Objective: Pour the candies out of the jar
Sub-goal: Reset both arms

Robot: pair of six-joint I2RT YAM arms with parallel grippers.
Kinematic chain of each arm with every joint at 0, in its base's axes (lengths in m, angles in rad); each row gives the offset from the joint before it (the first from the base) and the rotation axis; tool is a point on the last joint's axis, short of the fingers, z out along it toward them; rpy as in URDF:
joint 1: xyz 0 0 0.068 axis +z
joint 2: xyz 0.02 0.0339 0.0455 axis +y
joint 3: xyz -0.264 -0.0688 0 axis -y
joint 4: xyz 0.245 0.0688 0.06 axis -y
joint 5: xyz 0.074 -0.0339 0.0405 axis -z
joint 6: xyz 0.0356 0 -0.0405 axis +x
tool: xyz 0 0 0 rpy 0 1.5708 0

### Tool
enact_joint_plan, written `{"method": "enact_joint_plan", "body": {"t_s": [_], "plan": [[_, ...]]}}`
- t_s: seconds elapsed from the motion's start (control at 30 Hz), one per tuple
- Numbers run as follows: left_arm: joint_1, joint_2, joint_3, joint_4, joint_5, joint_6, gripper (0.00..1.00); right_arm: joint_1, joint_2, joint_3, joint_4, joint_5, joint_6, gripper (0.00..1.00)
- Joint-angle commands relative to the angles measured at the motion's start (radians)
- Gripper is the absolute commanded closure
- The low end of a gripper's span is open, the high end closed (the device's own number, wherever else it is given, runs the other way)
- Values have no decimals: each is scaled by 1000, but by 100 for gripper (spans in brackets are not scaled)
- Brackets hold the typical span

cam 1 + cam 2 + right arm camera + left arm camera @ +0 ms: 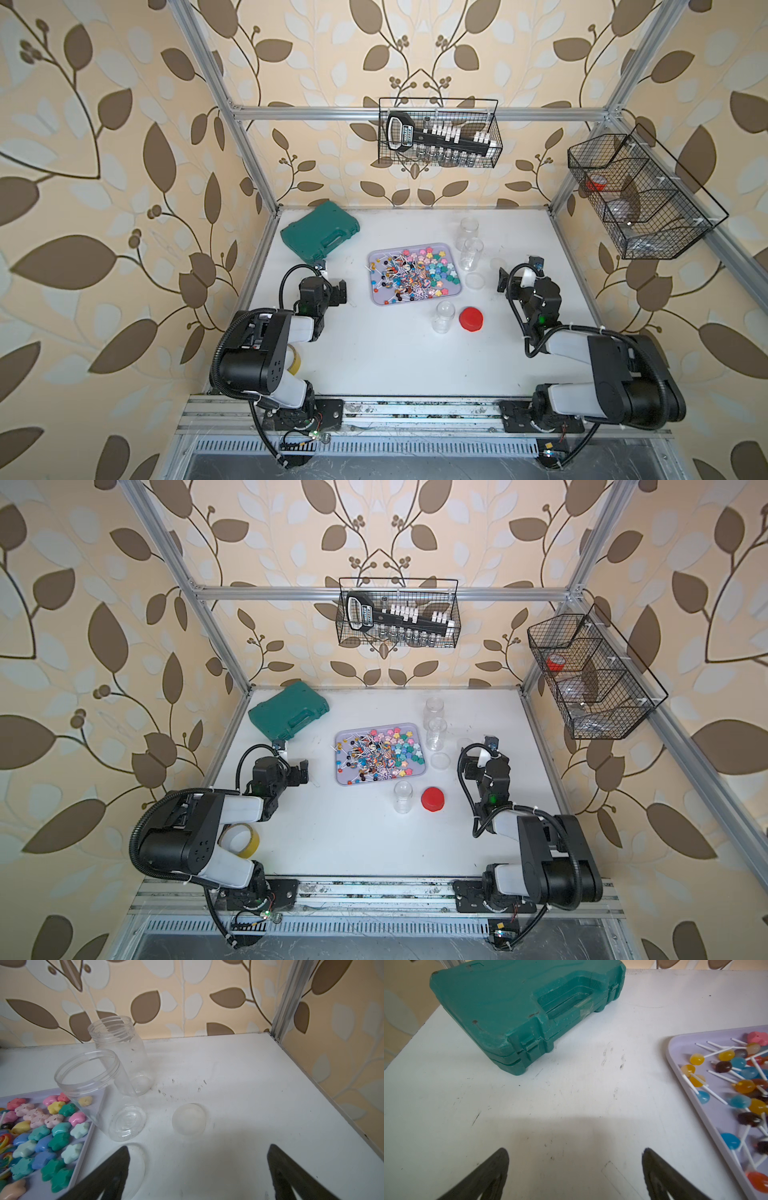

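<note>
Clear plastic jars (473, 253), three, stood mouth-up and looked empty, right of and below the lilac plastic tray (375, 298) at frame centre in both top views. Multicoloured candies (409, 272) already lay in it. Nearer the jars sat the right gripper (198, 1148); it and the left gripper (575, 1151) had fingers spread, holding nothing.

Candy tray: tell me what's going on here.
The candies already lie heaped in the lilac tray. A clear jar and a second jar beside the tray, plus a third jar next to the red lid, stand open and empty. Neither arm is handling anything: the left gripper and the right gripper are both open and empty, one on each side of the tray.
</note>
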Motion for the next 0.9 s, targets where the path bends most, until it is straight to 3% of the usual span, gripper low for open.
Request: {"method": "enact_joint_plan", "body": {"t_s": [0.0,0.07,0.87], "plan": [[6,-10,28,21,22,-10,1,-16,95,-60,263,-50,-7,1],[6,-10,29,21,21,-9,1,-17,63,-47,176,-50,-5,1],[12,-10,31,20,30,-12,1,-19,70,-40,173,-55,-7,1]]}}
